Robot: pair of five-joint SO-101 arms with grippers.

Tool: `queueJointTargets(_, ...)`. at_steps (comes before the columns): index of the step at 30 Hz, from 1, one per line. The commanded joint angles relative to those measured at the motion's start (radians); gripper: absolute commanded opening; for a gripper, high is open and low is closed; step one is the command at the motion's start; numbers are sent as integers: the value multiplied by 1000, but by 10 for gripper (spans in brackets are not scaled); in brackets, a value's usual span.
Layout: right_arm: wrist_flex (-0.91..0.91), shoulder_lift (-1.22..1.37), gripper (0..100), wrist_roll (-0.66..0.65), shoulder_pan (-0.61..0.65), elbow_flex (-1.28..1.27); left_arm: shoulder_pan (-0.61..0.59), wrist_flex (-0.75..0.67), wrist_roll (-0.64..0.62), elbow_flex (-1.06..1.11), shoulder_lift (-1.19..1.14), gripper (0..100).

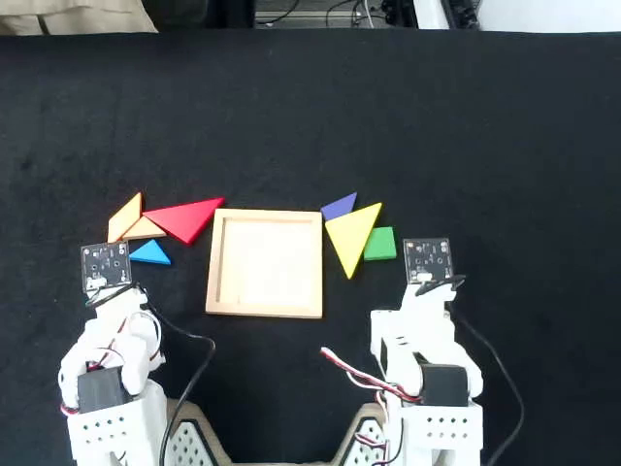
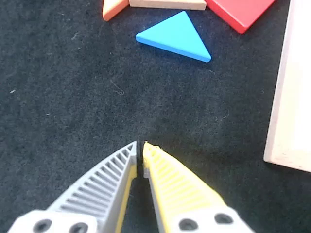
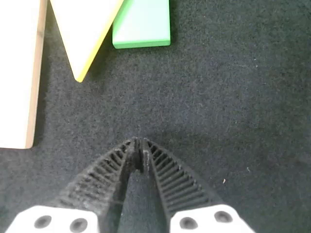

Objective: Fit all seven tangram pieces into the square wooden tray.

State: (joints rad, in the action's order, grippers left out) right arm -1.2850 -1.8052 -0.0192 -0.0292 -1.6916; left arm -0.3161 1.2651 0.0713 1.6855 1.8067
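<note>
The square wooden tray [image 1: 264,264] lies empty in the middle of the black table. Left of it lie an orange piece [image 1: 123,214], a tan piece [image 1: 145,229], a large red triangle [image 1: 186,217] and a small blue triangle [image 1: 150,253]. Right of it lie a purple piece [image 1: 339,206], a large yellow triangle [image 1: 351,236] and a green square [image 1: 379,243]. My left gripper [image 2: 141,145] is shut, holding nothing, just short of the blue triangle [image 2: 176,37]. My right gripper [image 3: 138,142] is shut and bare, short of the green square [image 3: 141,24] and yellow triangle [image 3: 83,29].
Both arm bases [image 1: 107,408] [image 1: 427,388] sit at the near table edge with cables trailing between them. Black cloth stretches open beyond the pieces toward the far edge. The tray edge [image 2: 290,97] runs beside my left gripper, and the tray corner [image 3: 19,73] beside my right.
</note>
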Motion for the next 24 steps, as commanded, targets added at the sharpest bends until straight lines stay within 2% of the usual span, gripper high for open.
queueJointTargets(1,-5,-58,11,2,-15,5,-7,5,-8,13,9,38)
queueJointTargets(24,-5,-58,11,2,-15,5,-5,5,-6,13,9,38)
